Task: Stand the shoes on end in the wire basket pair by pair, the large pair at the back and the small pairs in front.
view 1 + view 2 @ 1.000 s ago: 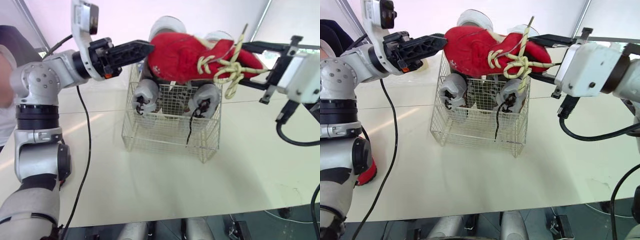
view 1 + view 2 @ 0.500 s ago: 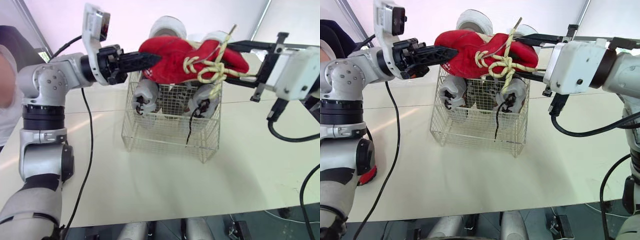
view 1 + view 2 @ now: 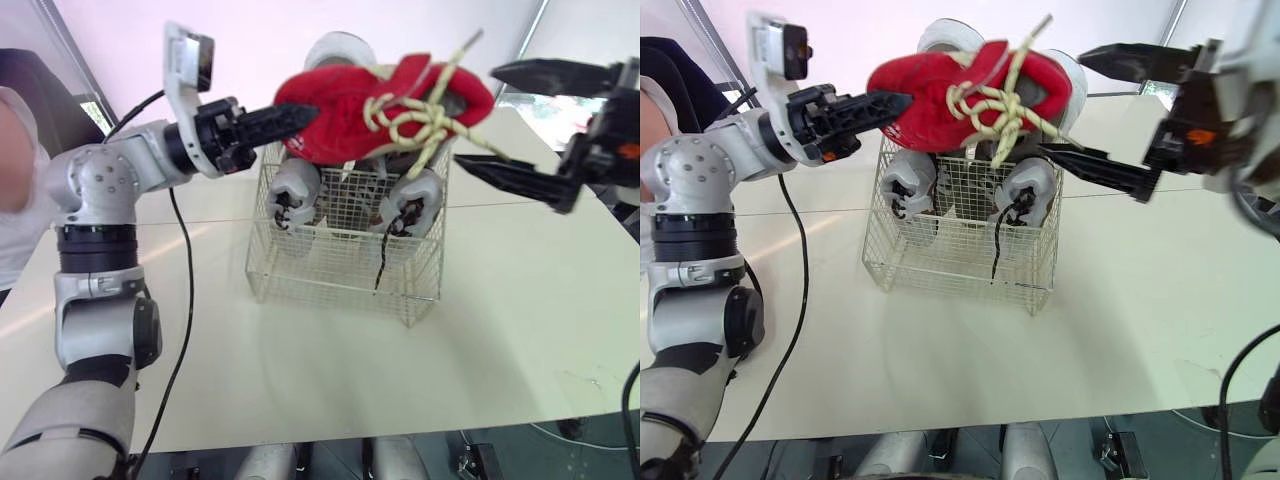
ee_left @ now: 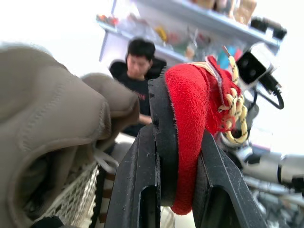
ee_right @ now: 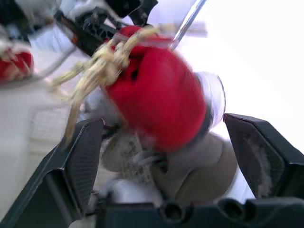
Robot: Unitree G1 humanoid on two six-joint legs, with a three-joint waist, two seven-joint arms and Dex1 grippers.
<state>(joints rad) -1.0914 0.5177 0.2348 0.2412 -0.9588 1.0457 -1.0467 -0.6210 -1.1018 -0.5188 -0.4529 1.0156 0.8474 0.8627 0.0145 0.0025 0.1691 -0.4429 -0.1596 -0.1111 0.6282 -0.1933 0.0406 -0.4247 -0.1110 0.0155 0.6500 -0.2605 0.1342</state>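
The wire basket (image 3: 340, 275) stands toward the far edge of the desk (image 3: 300, 350). It already holds the large taupe pair (image 3: 340, 50) at the back and a small grey pair (image 3: 293, 190) on end in front. A red shoe (image 3: 350, 100) hangs across the top, not yet in, so I'd judge the job unfinished. The left arm reaches in level, and the left claw (image 3: 290, 115) pinches one end of the shoe. The right claw (image 3: 478, 116) is spread wide about the other end, gripping nothing.

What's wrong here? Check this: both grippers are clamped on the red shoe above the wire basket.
Only the left gripper is clamped on the red shoe above the wire basket; the right gripper is open, clear of it, as the right wrist view shows.
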